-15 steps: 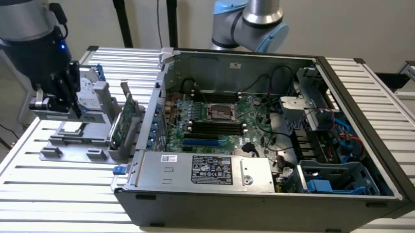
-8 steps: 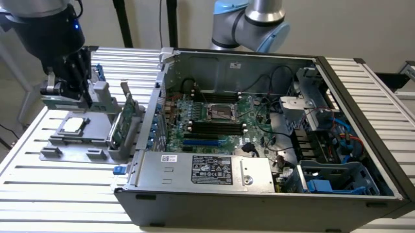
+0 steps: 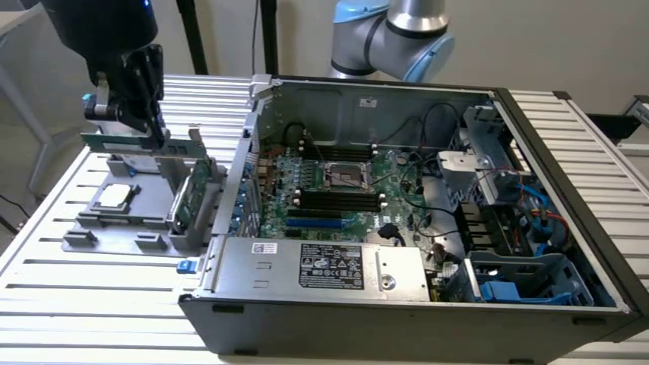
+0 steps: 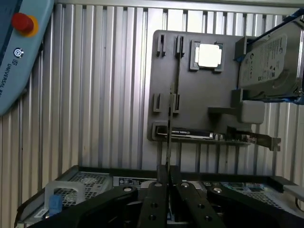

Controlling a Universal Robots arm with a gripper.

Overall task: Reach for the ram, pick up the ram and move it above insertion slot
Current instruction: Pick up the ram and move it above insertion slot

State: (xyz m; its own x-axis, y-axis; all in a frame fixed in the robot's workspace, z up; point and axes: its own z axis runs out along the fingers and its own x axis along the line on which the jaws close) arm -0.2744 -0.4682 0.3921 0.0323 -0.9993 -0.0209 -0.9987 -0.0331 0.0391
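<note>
The ram (image 3: 121,142) is a long thin green stick held level, a little above the grey holder tray (image 3: 112,228) on the exterior view's left. My gripper (image 3: 150,135) is shut on it from above. In the wrist view the ram (image 4: 172,102) shows edge-on as a thin dark line running out from between my black fingers (image 4: 154,190); my gripper (image 4: 168,175) is clamped around its middle. The black memory slots (image 3: 340,201) lie on the motherboard inside the open computer case (image 3: 406,300), well off to the exterior view's right of the gripper.
The tray (image 4: 190,99) carries a silver processor (image 4: 209,54), a taller green expansion card (image 3: 193,190) standing on edge, and a hard drive (image 4: 270,61). A teach pendant with a red button (image 4: 21,23) lies on the slatted metal table (image 4: 104,95). The case wall (image 3: 243,152) rises between tray and motherboard.
</note>
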